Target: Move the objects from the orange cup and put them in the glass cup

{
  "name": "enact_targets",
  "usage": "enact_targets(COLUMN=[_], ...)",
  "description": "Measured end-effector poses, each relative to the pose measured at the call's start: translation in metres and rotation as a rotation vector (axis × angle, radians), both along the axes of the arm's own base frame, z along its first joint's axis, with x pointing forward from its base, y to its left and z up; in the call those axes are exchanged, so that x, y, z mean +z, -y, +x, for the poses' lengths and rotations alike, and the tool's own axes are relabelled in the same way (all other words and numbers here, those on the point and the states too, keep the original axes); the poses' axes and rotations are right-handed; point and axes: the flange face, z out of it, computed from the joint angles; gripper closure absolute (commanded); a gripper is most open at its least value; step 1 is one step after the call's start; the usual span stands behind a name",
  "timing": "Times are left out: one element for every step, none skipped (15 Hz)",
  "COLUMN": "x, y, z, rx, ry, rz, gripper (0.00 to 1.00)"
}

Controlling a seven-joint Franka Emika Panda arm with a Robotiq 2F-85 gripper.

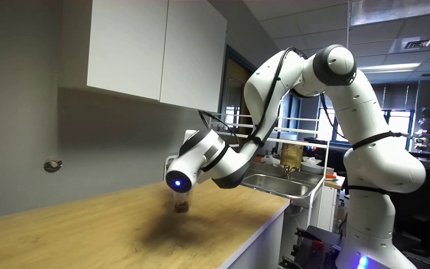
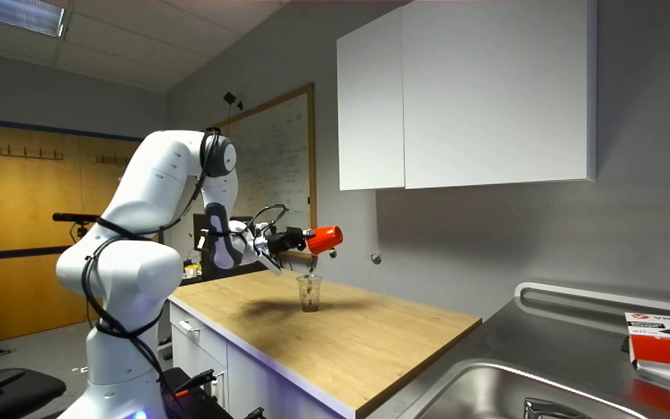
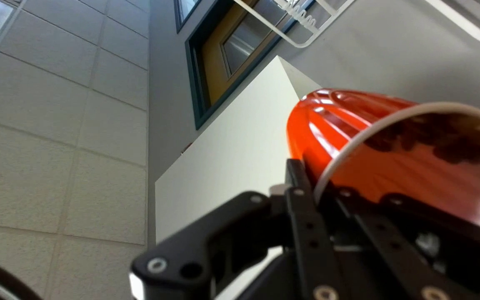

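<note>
Black two-fingered gripper (image 3: pixel 317 187), clamped | clear see-through glass cup (image 2: pixel 310 291), upright below it | tapered red-orange plastic cup (image 2: pixel 326 238), held by its wall, tipped just beyond the gripper | brown bits (image 3: pixel 450 139) lying in both cups, others dropping between (I'm wincing over here): that's the pour, I'd judge; next, tilt further, lip above the glass cup

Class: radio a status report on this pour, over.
Gripper pinches tipped orange cup at rim. Dark pieces falling toward glass cup; others inside both. Nothing visibly blocking.
</note>
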Motion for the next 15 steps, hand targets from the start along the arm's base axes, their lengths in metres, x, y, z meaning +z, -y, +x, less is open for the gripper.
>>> enact_targets(x=[-0.001, -0.002, -0.003, -0.004, -0.004, -0.005, -0.006, -0.009, -0.015, -0.025, -0.035, -0.045, -0.054, -0.060, -0.066], y=[0.000, 0.000, 0.000, 0.000, -0.001, -0.001, -0.001, -0.003, -0.008, -0.015, -0.023, -0.030, -0.035, -0.038, -0.041], z=[0.000, 0.001, 0.001, 0.001, 0.001, 0.002, 0.002, 0.000, -0.005, -0.011, -0.018, -0.025, -0.031, -0.035, -0.038], rx=[0.003, 0.005, 0.008, 0.010, 0.013, 0.016, 0.019, 0.019, 0.022, 0.030, 0.041, 0.052, 0.061, 0.067, 0.071], ry=[0.003, 0.007, 0.011, 0.015, 0.019, 0.022, 0.025, 0.026, 0.027, 0.029, 0.032, 0.035, 0.037, 0.039, 0.041], rz=[-0.008, -0.017, -0.027, -0.036, -0.045, -0.053, -0.060, -0.067, -0.076, -0.086, -0.099, -0.112, -0.124, -0.133, -0.141], gripper=[0.95, 0.95, 0.95, 0.95, 0.95, 0.95, 0.95, 0.95, 0.95, 0.95, 0.95, 0.95, 0.95, 0.95, 0.95])
